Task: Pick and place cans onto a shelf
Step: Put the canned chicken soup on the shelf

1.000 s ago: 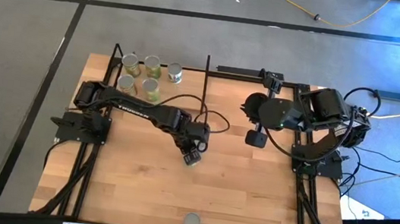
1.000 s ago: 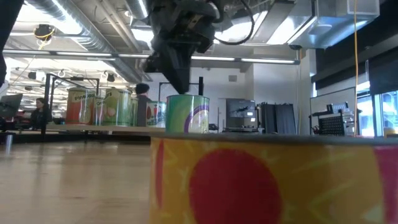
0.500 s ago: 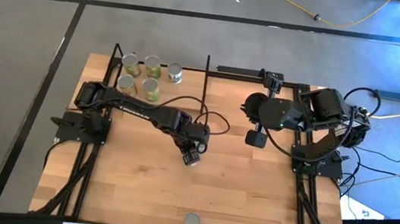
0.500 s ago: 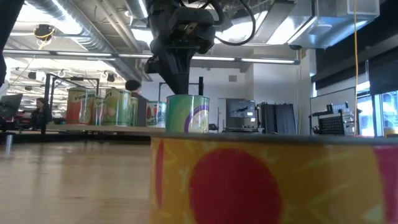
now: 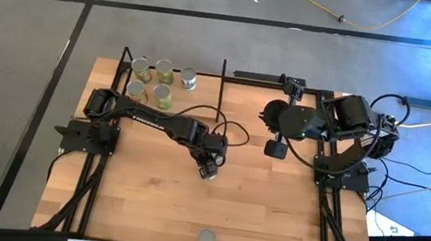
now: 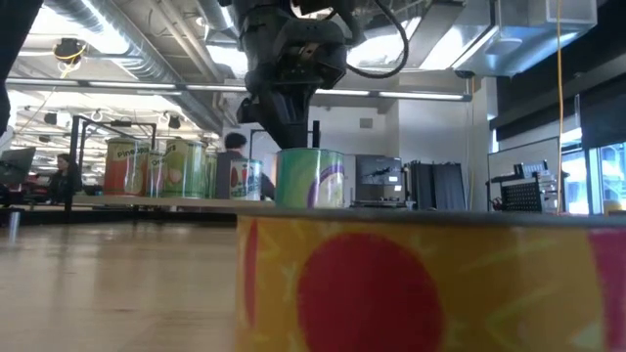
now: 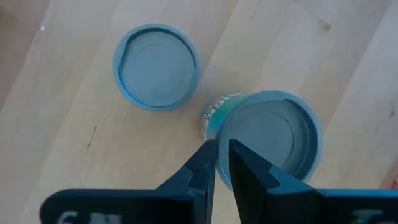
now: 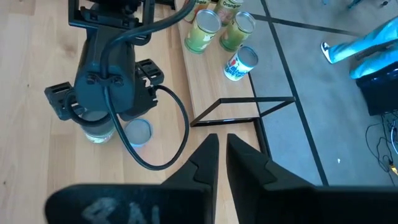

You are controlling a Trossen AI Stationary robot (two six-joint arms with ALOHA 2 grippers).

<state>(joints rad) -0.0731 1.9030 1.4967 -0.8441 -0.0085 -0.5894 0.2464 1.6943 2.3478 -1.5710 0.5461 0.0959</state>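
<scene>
- At the far left corner of the table (image 5: 269, 218) stands the shelf (image 5: 201, 101). Five shelf cans (image 5: 164, 71) are on its board, three in the back row and two in front. We see no change there over the last second.
- The left arm reaches from its base out to mid-table. The left gripper (image 7: 222, 146) points down with its fingers drawn almost together at the rim of the near can (image 7: 267, 134).
- We judge that rim to be only pressed by the shut fingers, though the wrist view does not make the contact plain.
- What has changed: in the low view the near can now sits a little further right than a second ago, and the gripper above it has come down a little. Its top is at the same height, so we read this as a nudge across the wood, not a lift.
- A second can (image 7: 157, 66) stands just beside the near can, apart from it and untouched.
- For the task, this means the pick is only starting. The can has still to be raised and carried back left to the shelf, and a rim pinch looks to us like a hold that could slip.
- The front can (image 5: 206, 237) waits alone at the table's near edge, well apart from both arms.
- On the right, the right gripper (image 5: 275, 149) is parked near its base, fingers nearly together on nothing, exactly as before.
</scene>
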